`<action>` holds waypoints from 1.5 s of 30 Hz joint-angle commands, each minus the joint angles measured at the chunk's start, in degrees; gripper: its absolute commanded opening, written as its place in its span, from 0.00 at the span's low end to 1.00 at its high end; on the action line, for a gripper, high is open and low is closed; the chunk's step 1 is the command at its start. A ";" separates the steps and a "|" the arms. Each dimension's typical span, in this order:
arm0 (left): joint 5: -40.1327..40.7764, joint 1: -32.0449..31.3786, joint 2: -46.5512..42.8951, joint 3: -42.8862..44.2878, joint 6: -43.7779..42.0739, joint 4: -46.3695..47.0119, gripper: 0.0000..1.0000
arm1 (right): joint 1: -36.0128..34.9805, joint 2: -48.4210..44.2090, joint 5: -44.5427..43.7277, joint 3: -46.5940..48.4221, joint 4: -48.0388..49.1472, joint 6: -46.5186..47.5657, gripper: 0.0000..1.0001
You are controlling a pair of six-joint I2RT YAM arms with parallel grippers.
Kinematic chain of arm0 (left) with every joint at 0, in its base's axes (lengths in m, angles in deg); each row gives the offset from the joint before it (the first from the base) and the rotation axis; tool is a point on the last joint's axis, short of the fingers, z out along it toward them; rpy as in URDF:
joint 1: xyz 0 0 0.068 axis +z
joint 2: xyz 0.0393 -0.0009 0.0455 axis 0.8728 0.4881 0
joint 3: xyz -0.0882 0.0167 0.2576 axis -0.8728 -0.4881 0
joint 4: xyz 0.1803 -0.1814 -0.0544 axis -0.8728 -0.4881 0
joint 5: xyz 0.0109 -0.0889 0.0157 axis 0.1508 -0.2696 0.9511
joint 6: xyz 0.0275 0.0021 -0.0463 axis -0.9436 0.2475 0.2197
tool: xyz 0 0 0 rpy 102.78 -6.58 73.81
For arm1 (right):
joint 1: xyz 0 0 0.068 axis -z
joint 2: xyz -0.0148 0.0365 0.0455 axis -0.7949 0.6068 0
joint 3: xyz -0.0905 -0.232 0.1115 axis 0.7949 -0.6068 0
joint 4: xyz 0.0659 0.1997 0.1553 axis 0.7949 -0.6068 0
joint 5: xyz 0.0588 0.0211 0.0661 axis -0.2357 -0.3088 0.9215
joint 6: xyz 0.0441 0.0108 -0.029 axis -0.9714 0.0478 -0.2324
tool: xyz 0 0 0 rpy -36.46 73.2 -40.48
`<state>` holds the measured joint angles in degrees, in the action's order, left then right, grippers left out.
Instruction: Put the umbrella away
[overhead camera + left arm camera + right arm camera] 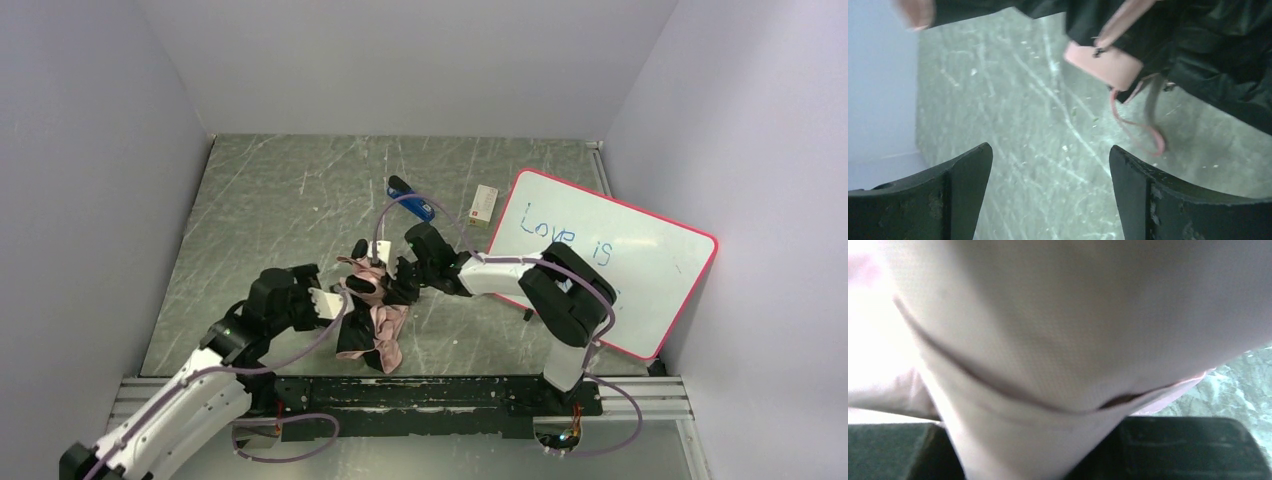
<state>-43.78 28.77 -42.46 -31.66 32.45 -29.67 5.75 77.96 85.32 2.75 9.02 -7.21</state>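
The umbrella lies crumpled in the middle of the table, pale pink and black fabric bunched together. My right gripper is shut on its upper fabric; in the right wrist view pale pink fabric fills the frame and runs down between the dark fingers. My left gripper is open and empty just left of the umbrella. In the left wrist view its gripper hangs over bare table, with the pink handle, pink strap and black fabric ahead of it.
A pink-framed whiteboard leans at the right. A blue-and-black stapler and a small white box lie behind the umbrella. Grey walls enclose the scratched table on three sides.
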 commanded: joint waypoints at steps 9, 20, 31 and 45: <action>-1.82 5.92 0.38 6.36 7.55 -7.83 0.88 | -11.13 -1.14 -26.39 -7.59 5.27 12.31 0.16; -14.32 12.25 8.93 20.39 11.08 -11.91 0.88 | -18.38 -2.66 -44.23 -15.58 10.44 21.59 0.15; -32.70 16.45 22.56 29.99 6.18 -20.38 0.88 | -28.70 0.33 -61.56 -24.54 27.97 32.26 0.13; -44.18 16.45 33.40 31.15 -8.56 -31.45 0.97 | -37.87 18.11 -76.04 -30.26 63.67 49.28 0.14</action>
<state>-80.33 44.62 -10.53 -3.03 30.57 -55.73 -31.21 90.81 13.08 -24.18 73.65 38.58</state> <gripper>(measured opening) 0.970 0.316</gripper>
